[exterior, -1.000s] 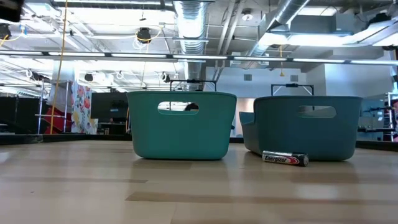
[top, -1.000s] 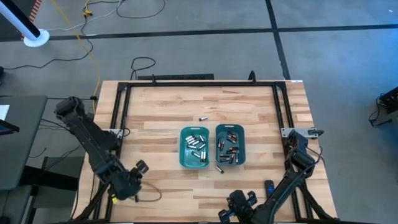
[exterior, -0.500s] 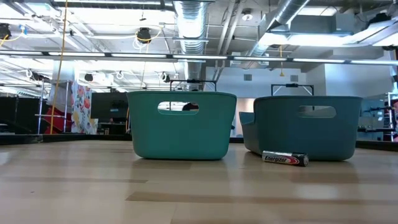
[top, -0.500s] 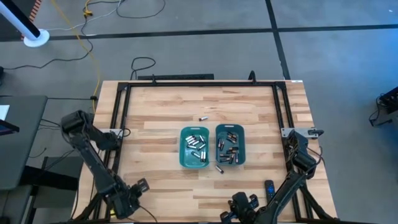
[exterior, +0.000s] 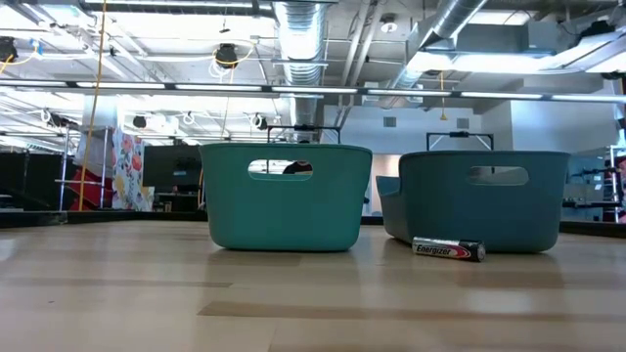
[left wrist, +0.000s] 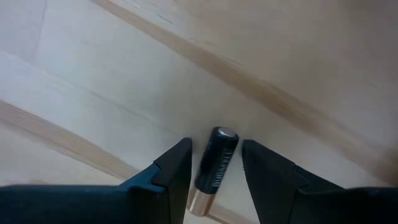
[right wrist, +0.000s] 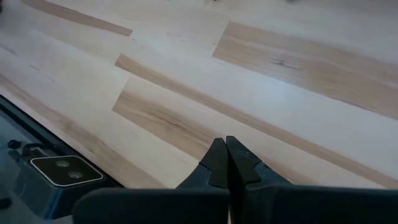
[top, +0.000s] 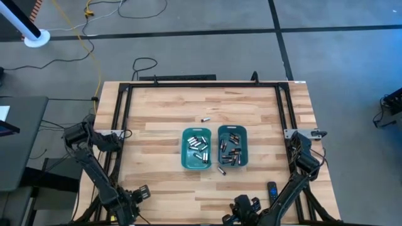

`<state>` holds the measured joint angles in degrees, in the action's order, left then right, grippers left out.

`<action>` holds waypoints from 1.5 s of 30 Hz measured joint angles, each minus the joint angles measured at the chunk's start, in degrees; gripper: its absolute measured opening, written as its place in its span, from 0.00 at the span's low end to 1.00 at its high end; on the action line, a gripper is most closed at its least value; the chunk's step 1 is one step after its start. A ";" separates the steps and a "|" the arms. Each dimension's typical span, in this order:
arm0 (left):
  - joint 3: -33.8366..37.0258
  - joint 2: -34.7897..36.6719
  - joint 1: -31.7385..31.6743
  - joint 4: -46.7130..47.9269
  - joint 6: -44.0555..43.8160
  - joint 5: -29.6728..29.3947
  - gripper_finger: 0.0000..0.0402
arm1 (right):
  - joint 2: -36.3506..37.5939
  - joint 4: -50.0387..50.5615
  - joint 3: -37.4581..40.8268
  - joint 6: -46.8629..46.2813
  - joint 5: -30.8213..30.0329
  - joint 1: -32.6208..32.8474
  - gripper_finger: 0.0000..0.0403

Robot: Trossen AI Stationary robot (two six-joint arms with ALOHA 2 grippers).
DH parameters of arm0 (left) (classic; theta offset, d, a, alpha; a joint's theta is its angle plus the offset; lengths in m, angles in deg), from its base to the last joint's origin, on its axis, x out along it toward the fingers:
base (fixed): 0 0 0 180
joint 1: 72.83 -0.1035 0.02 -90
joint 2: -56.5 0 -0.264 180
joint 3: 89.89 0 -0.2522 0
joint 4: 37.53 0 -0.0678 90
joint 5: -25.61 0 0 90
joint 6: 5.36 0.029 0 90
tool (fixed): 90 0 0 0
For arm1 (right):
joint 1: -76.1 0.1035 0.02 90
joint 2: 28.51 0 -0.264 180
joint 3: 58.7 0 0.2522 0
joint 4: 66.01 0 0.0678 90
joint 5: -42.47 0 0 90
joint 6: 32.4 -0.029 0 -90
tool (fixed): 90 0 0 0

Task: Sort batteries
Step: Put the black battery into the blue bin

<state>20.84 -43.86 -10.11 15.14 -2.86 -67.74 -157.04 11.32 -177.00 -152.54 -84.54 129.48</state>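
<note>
Two teal bins stand mid-table: the left bin (top: 196, 149) holds silvery batteries, the right bin (top: 233, 145) dark ones. One loose battery (top: 221, 170) lies in front of the bins, seen also in the low view as a dark battery (exterior: 448, 249). Another battery (top: 205, 119) lies farther back. My left gripper (top: 133, 199) is at the table's near left corner, pointing down, part open around a dark battery with a copper end (left wrist: 214, 165). My right gripper (top: 242, 208) waits at the near edge, shut and with nothing in it (right wrist: 226, 146). My left gripper does not yet pinch the dark battery's long sides (left wrist: 208, 174) between its two fingers, which come from above and point down. The battery lies along the fingers, its copper end toward the wrist. Whether its far end (left wrist: 224, 134) touches the wood I cannot tell.
A black remote control (top: 272, 190) lies near the table's near right edge, beside my right arm. A black frame (top: 201, 83) runs round the table's far and side edges. Bare wood lies left of the bins and along the far side.
My left gripper has gone toward the table's near edge and down, into the near left corner, its arm folding back along the left side. The bins and loose batteries have kept their places.
</note>
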 joint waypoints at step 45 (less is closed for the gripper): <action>-1.36 19.72 -25.60 7.82 7.55 -7.92 0.09 | 2.55 1.69 -3.08 6.73 -0.82 0.82 0.07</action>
<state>19.48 -24.14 -35.72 22.96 4.70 -75.66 -154.49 13.01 -180.08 -145.81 -85.35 130.30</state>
